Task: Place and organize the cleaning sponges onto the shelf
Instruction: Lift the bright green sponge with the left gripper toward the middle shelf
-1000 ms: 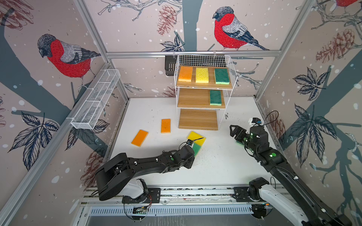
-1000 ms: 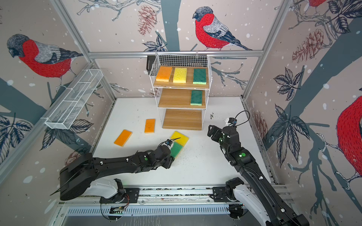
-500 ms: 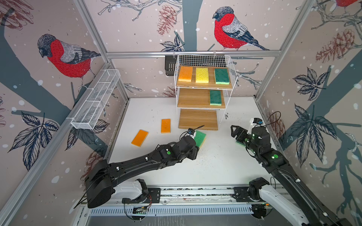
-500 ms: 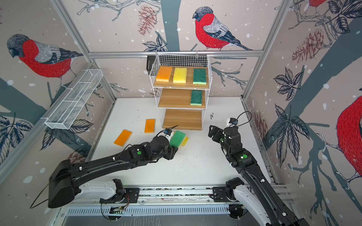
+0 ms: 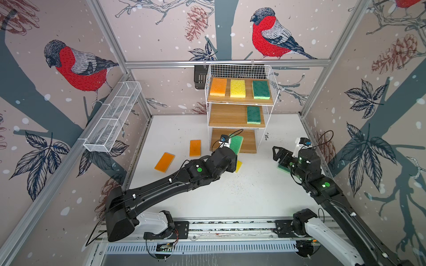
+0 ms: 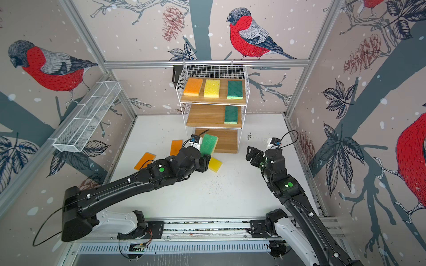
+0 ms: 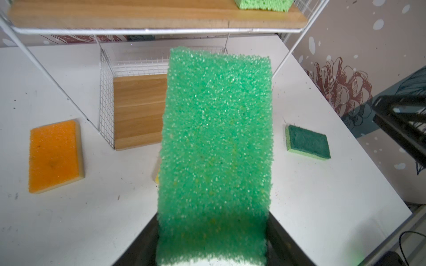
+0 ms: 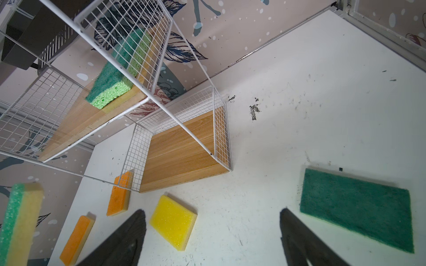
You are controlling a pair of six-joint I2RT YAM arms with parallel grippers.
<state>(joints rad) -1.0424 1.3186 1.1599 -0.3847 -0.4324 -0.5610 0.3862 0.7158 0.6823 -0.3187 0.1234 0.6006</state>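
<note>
Left hand (image 6: 205, 161) — tilted upward, aloft — grips green sponge (image 6: 208, 144) near shelf (image 6: 227, 142).

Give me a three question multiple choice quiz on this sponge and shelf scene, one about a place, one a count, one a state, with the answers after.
1. On the shelf, where on the middle board does the dark green sponge lie? A) left end B) centre C) right end
2. How many sponges lie on the top board? A) two B) three C) four
3. What state is the left pincer in? A) open and empty B) shut on a light green sponge C) resting on the bottom board
Answers: 1 C, only bare wood lies to its left. 2 B, an orange sponge, a yellow sponge and a green sponge sit side by side. 3 B, in the left wrist view that sponge stands up from between the jaws.
</note>
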